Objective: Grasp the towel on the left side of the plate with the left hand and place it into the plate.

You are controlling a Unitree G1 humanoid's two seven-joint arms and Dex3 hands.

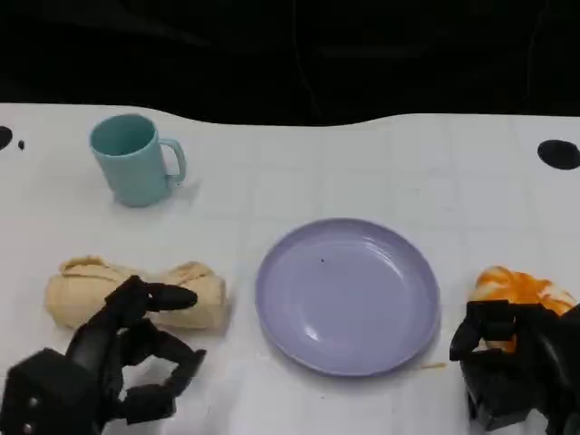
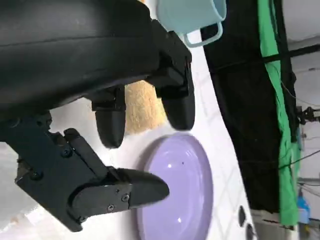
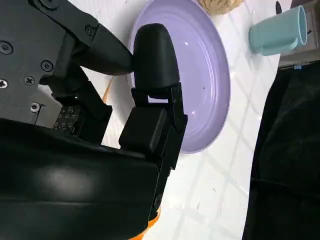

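A: How will the towel (image 1: 136, 292) handle?

B: Soft and light, a limp roll lying left of the plate (image 1: 347, 294). Best taken round its middle, or it will likely sag.

A: And the left hand (image 1: 109, 358)?

B: Fingers apart over the roll's near side, gripping nothing; whether they touch it, I can't tell.

A: Room?

B: Bare worktop (image 1: 362, 172) between towel and plate; the cup (image 1: 134, 159) is well behind.
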